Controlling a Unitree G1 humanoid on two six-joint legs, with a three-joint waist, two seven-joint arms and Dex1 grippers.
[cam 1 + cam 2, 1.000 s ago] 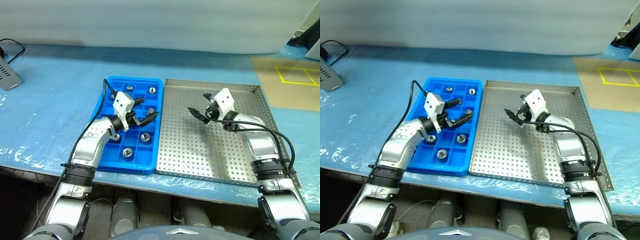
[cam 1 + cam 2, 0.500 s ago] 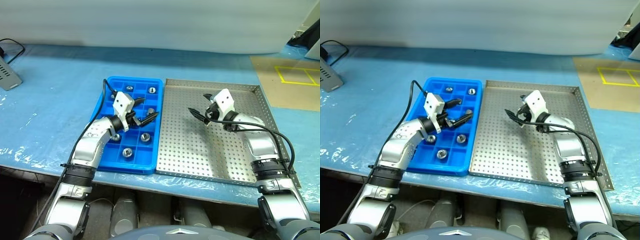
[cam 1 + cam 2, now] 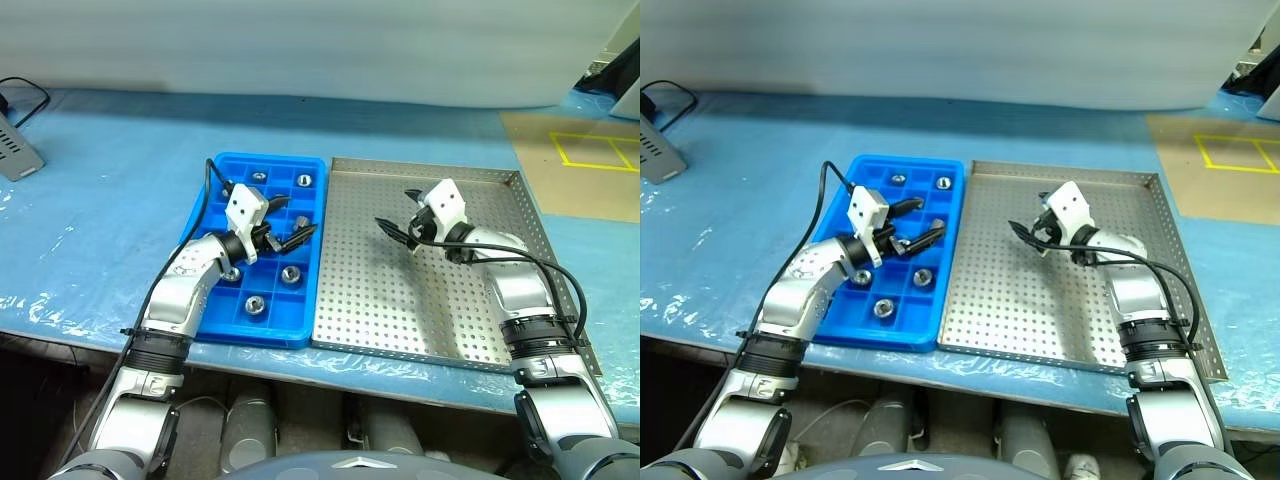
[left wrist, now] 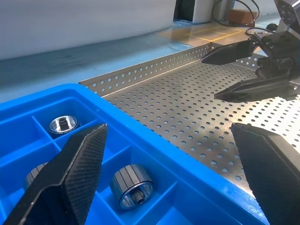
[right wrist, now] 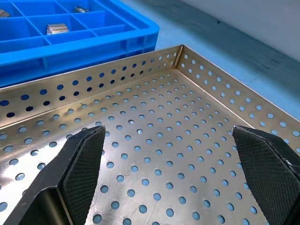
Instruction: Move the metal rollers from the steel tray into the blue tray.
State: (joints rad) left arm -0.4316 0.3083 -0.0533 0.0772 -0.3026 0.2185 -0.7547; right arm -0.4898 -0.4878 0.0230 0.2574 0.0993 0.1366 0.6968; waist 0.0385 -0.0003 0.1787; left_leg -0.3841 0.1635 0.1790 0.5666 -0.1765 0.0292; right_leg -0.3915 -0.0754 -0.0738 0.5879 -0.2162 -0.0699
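Metal rollers, small shiny steel rings in the blue plastic compartment tray: dense, rigid, slick; pinch across ribbed flanks. Nearest at the left hand's six o'clock. Both hands, right hand included, wide open, empty.

No visible change; claws, rollers, trays unmoved.

The blue tray and the steel tray are set side by side on the table, long edges touching, the blue tray to the left. The metal rollers are held in separate compartments of the blue tray: two at the far end, the others nearer the front. The left gripper is held over the blue tray's middle, the right gripper over the far half of the steel tray. A cable lies at the table's far left.
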